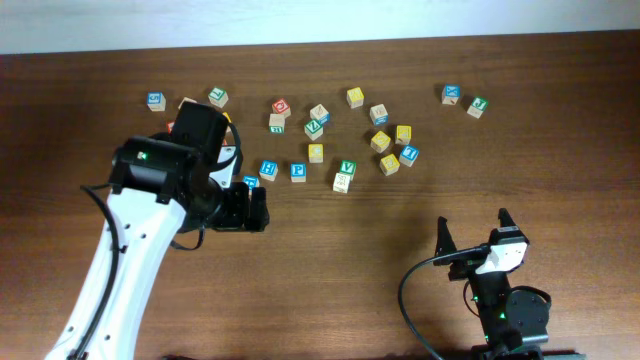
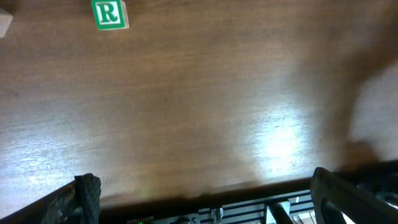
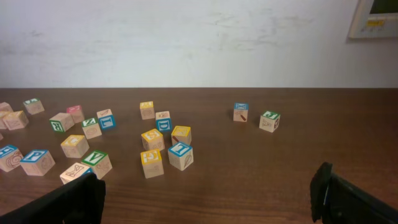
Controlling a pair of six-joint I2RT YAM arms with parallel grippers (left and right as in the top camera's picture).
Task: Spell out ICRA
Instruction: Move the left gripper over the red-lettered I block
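Left gripper (image 1: 256, 210) from overhead is a dark lump at the end of the white arm. It sits well up over the table (image 1: 350, 270), left of centre, with a small blue block (image 1: 250, 182) just beside it on the far side. You can't really judge the jaws from up here. The right gripper (image 1: 474, 230) is parked near the front right, well apart from everything. Its two fingers are spread wide with only bare wood between them. The letter blocks (image 1: 315, 128) are all loose in a scattered band across the far half of the table, and none are lined up as a word. From this height I can't reliably read the letters.

Left wrist cam: both fingers (image 2: 86, 198) are right out at the edges of the frame, so it's fully open and holding nothing. There's plain wood underneath. A green R block (image 2: 110, 14) lies at the top left, well ahead of the fingers and off to their left.

Right wrist cam: same deal, with dark fingertips (image 3: 71, 200) in the bottom corners, wide open and empty. The blocks are spread out ahead. A blue-edged block (image 3: 180, 155) that looks like an I sits near the middle, touching or nearly touching a yellow one (image 3: 151, 163). Two more, a blue one (image 3: 240, 112) and a green one (image 3: 269, 121), sit off on their own further right.
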